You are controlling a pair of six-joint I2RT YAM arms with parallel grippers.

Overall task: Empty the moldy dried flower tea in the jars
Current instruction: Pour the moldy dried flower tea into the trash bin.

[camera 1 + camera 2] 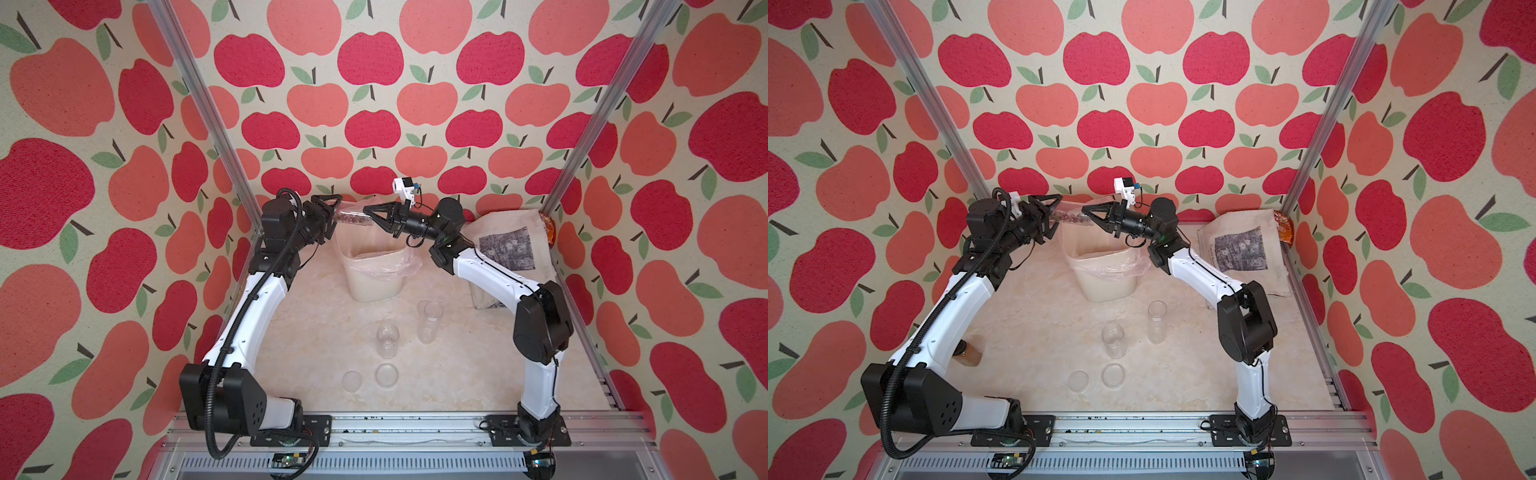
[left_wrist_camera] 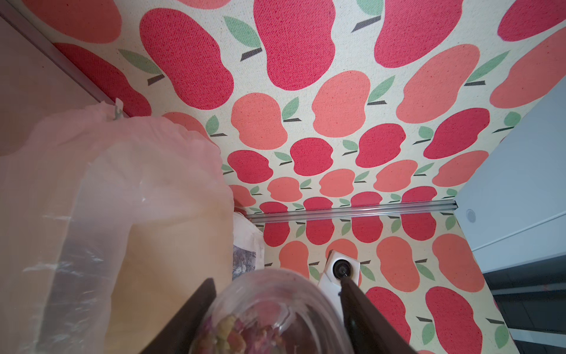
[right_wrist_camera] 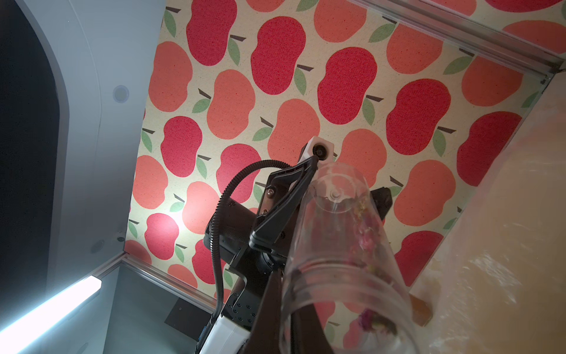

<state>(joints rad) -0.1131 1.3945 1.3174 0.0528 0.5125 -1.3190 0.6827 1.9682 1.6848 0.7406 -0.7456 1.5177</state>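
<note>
above lined bin [image 1: 374,286], at back of table [image 1: 316,332]: jar [image 1: 353,219] held roughly level, one hand at each end. left hand [image 1: 336,219] closing on base end, right hand [image 1: 368,211] pinched tight on mouth end. tea [image 2: 239,334], pink-brown bits, lies inside along lower wall. in front of bin, two empty jars [image 1: 388,338] upright; two lids [image 1: 386,375] flat, nearer front edge. printed cloth bag [image 1: 511,245] slumped by right wall.
</note>
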